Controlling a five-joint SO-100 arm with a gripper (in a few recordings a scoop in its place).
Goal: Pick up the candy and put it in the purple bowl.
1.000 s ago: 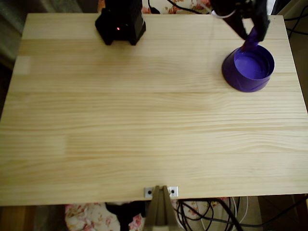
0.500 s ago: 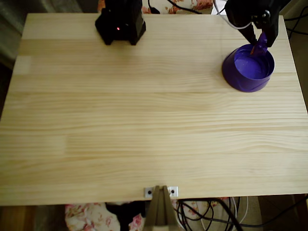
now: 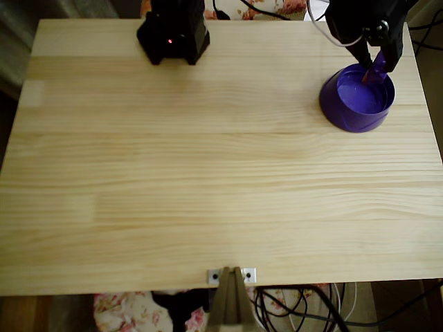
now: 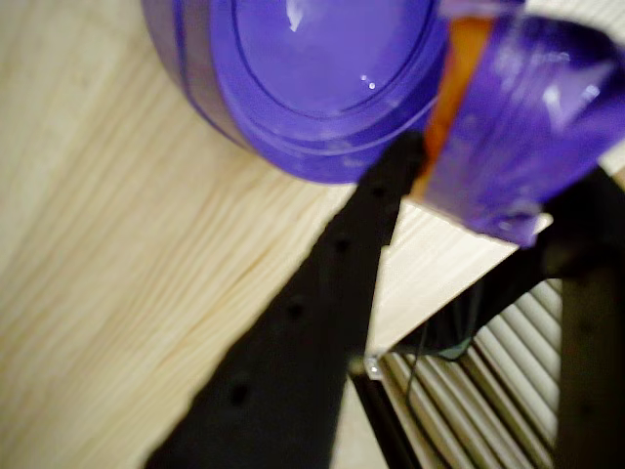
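The claw point(image 3: 374, 68) pinches the candy point(image 3: 374, 71) between its two black fingers point(image 4: 322, 293), hanging over the far rim of the purple bowl point(image 3: 346, 114) in the overhead view. In the wrist view the candy point(image 4: 518, 117) shows shiny purple wrap with an orange edge, just beside the bowl's glossy inside point(image 4: 322, 59). The bowl stands near the right far corner of the pale wooden counter point(image 3: 208, 180).

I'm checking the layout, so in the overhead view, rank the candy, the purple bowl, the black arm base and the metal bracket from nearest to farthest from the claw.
1. The candy, in the claw, over the bowl's far rim.
2. The purple bowl, directly below, upper right.
3. The black arm base, top edge, left of centre.
4. The metal bracket, bottom edge, middle.
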